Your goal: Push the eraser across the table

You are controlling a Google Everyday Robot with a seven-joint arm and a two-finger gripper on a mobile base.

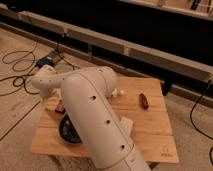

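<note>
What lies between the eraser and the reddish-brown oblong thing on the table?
Camera view: the white arm hides most of it; one small white thing shows past the arm. The gripper is down by the eraser.

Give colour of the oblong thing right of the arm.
Oblong thing: reddish-brown, camera view; tool at table left edge.

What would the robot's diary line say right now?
task: push eraser | gripper: low over wooden table left end, by eraser | contact: cannot tell | dark bowl: near eraser, partly behind arm
</note>
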